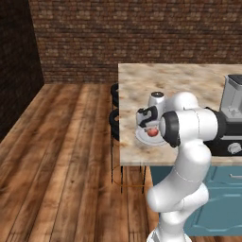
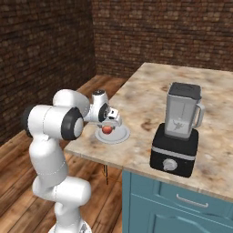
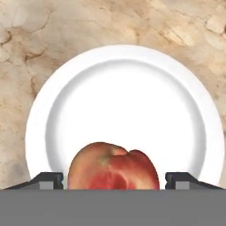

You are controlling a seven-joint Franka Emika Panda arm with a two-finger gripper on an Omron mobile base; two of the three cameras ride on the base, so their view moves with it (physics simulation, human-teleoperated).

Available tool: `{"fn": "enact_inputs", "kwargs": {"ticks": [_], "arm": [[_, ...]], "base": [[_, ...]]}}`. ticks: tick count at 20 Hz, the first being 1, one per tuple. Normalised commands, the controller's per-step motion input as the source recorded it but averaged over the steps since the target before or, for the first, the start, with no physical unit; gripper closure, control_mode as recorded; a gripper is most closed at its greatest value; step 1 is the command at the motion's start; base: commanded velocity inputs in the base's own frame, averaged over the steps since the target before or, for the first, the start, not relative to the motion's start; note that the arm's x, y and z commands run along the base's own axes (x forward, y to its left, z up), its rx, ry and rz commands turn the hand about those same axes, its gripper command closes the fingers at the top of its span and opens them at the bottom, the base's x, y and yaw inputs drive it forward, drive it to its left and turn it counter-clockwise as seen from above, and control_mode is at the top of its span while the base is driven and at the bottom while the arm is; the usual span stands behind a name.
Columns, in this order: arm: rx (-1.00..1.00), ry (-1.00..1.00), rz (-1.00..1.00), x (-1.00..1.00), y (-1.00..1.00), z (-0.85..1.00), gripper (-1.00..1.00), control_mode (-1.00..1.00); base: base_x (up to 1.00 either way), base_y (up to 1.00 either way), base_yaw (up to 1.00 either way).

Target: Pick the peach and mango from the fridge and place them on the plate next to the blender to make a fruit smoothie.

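**Releasing the peach onto the plate**

Resting on the white plate [image 3: 123,106] near the worktop's [image 1: 189,80] left edge: the peach [image 3: 112,167], sitting off-centre toward the rim nearest the hand. Hanging low over it, the tool [image 3: 113,180], with one dark fingertip standing clear of the fruit on each side in the hand view, a visible gap between metal and skin both ways. Judged let go, jaws spread, nothing gripped. Same reading from the base views: red fruit [image 1: 152,133] on the dish [image 2: 119,135], hand [image 2: 108,119] directly above.

Further right on the worktop, well apart from the plate: the blender [image 2: 177,132], black base and translucent grey jar, upright.

Progress, as a judgement: first half close to finished, peach delivered and apparently free. Left to do: lifting clear without nudging the fruit, returning to the fridge, fetching the mango and setting it beside the peach. Room enough remaining on the plate's bare far side.

Orientation of the peach: nearly round, so no strong long axis; slightly wider than tall in the hand view, broad side running across between the fingertips. Stem dimple seemingly turned up toward the camera, crease faintly visible near the top.
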Motion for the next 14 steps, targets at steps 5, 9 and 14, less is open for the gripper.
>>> {"fn": "enact_inputs", "kwargs": {"ticks": [5, 9, 14], "arm": [[0.00, 0.05, 0.00, -0.01, 0.12, 0.45, -1.00, -1.00], [0.00, 0.00, 0.00, -0.83, 0.18, 0.77, -1.00, -1.00], [0.00, 0.00, 0.00, -1.00, 0.18, 0.68, -1.00, -1.00]], "base": [[0.00, 0.00, 0.00], [0.00, 0.00, 0.00], [0.00, 0.00, 0.00]]}}
